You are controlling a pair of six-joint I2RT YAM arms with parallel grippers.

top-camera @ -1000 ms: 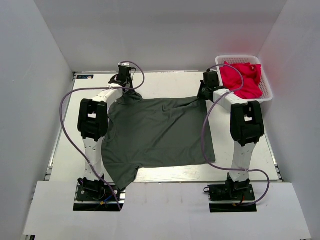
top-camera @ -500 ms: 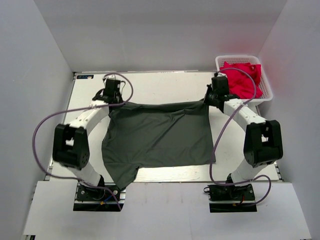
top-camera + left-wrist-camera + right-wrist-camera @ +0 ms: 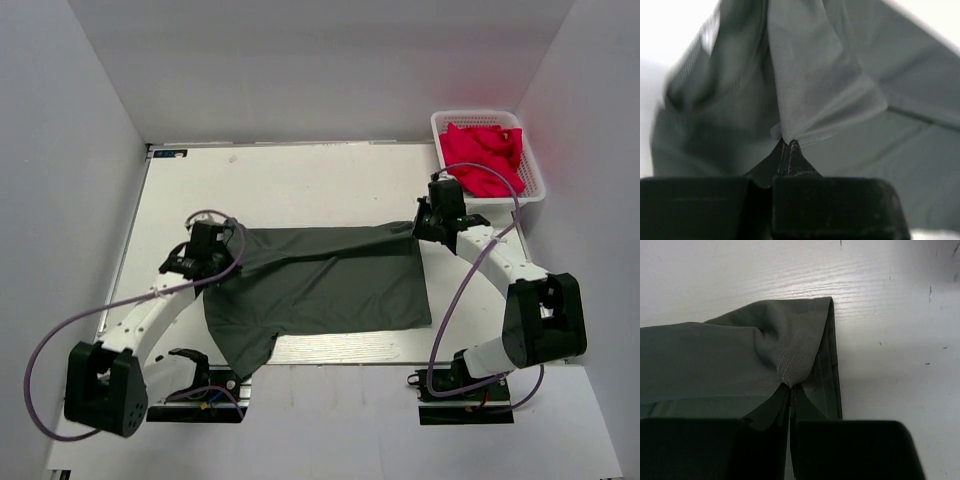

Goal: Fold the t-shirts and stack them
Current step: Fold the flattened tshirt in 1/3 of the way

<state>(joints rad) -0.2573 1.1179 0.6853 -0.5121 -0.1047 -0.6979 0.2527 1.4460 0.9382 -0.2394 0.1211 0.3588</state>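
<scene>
Charcoal t-shirt [image 3: 320, 280], one far corner pinched tight in each arm's jaws, left-wrist view blurred.

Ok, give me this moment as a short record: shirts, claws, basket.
grey t-shirt: spread on the table, both far corners pinched
left claw: shut on the grey t-shirt's far-left corner
right claw: shut on its far-right corner, at the hem
red t-shirts: bunched in the white basket, far right
folded stack: none visible
</scene>
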